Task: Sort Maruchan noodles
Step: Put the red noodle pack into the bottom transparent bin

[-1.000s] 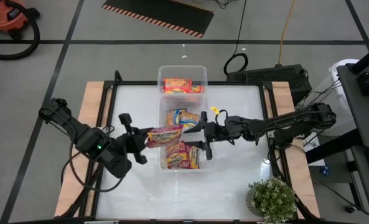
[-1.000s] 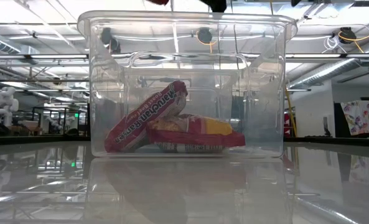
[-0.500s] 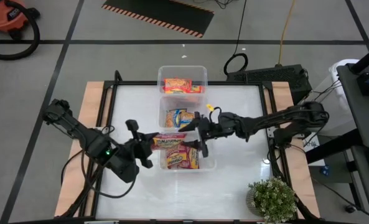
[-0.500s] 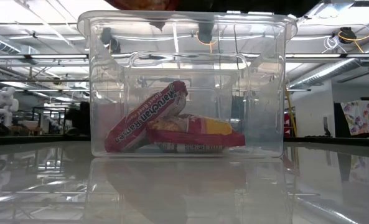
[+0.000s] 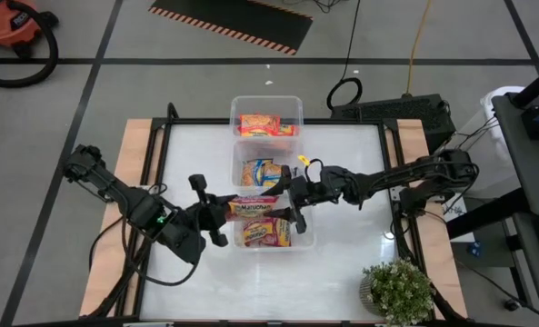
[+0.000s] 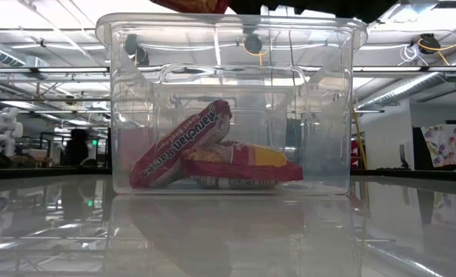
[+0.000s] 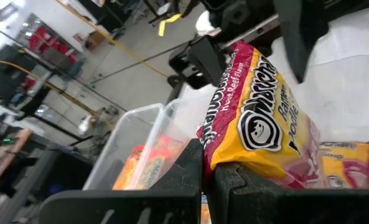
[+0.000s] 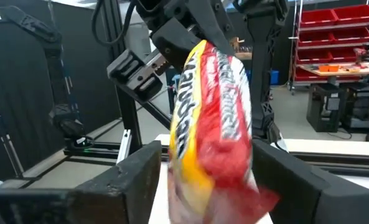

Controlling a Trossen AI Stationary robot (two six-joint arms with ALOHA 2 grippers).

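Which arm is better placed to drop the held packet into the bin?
Left. Its end effector grips the packet over the near bin; the right end effector is open around its other end.

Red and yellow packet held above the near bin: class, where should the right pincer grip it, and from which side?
Probably the free end of the packet, from the right arm's side: the left pincer is shut on the other end. The open right pincer has a finger beside each flat face, so closing would clamp its thin body.
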